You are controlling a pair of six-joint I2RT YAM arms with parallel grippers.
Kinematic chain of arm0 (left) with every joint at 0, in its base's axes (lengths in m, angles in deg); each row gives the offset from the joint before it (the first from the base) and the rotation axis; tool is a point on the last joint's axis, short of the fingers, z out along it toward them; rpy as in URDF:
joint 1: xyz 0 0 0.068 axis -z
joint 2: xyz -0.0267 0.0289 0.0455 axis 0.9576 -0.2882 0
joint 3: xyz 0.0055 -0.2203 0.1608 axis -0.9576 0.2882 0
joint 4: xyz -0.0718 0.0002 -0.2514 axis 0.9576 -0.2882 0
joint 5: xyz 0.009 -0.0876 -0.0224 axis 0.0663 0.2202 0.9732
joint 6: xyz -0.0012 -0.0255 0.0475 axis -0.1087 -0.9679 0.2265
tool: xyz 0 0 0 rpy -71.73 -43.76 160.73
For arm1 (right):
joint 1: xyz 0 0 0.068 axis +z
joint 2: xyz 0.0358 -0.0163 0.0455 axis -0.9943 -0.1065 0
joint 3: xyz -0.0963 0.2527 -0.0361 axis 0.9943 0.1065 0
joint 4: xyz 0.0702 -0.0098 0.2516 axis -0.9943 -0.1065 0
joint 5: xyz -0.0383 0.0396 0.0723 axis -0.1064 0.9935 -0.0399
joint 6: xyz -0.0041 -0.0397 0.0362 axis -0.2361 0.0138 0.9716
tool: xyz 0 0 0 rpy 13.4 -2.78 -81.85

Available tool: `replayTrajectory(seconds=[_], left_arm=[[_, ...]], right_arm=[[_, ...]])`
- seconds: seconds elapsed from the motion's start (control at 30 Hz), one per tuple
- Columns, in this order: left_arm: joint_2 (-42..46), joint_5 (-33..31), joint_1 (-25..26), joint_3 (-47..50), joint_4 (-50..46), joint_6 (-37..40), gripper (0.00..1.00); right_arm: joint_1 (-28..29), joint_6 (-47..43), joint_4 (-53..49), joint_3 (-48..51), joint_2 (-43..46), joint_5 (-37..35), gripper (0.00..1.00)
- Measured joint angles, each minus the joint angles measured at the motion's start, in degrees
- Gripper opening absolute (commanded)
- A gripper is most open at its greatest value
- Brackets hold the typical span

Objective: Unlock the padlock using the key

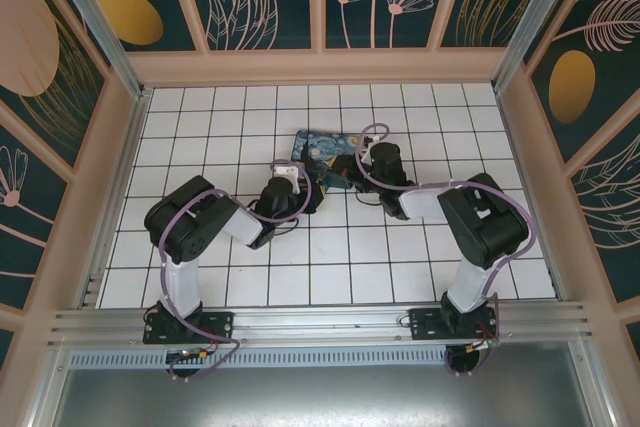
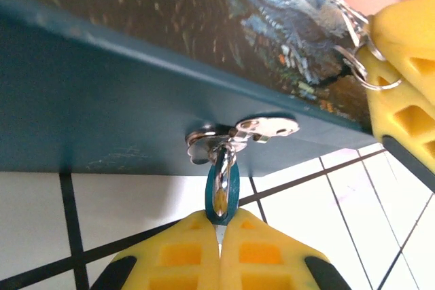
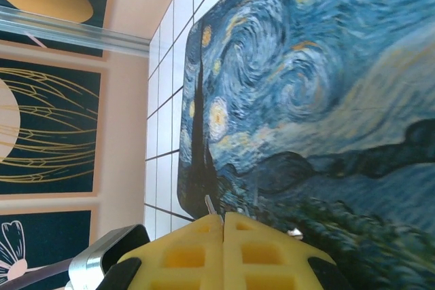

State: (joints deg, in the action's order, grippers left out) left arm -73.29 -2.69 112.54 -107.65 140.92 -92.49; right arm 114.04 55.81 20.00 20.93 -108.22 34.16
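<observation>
- Padlock (image 2: 222, 191) hangs from the hasp (image 2: 264, 127) on the painted box (image 2: 136, 66), centre frame, pinched by the closed left gripper (image 2: 220, 227).
- Key (image 3: 209, 205) pokes from the shut right gripper (image 3: 223, 218), lower centre.
- Best: steady the body and align the tip with the keyhole first.

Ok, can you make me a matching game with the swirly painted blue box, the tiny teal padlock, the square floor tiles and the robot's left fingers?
1 swirly painted blue box
2 tiny teal padlock
3 square floor tiles
4 fingers of the left gripper

A white
B yellow
C hanging from the silver latch
D sitting on the floor

Pairs: 1-D, 2-C, 3-A, 4-B
</observation>
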Motion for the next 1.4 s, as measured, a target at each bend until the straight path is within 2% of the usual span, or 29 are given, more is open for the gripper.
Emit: replayTrajectory(seconds=[0.33, 0.57, 1.07, 1.23, 1.4], left_arm=[[3.3, 3.1, -0.4, 0.0, -3.3, 0.0, 0.00], [3.3, 6.5, -0.7, 0.0, -4.1, -0.4, 0.00], [4.5, 14.4, -1.7, 0.1, -6.8, -4.1, 0.00], [4.5, 16.7, -1.8, 0.1, -6.7, -6.2, 0.00], [4.9, 18.0, -1.8, 0.9, -6.6, -8.0, 0.00]], right_arm=[[0.3, -1.9, -5.6, -2.2, 6.4, -0.9, 0.00], [0.5, -1.9, -6.3, 1.0, 10.4, -2.0, 0.00], [9.8, 2.9, -4.5, 24.7, 31.2, -11.7, 0.00], [11.8, 6.9, -2.4, 31.9, 32.7, -15.6, 0.00], [14.2, 9.4, 1.4, 33.0, 30.5, -18.3, 0.00]])
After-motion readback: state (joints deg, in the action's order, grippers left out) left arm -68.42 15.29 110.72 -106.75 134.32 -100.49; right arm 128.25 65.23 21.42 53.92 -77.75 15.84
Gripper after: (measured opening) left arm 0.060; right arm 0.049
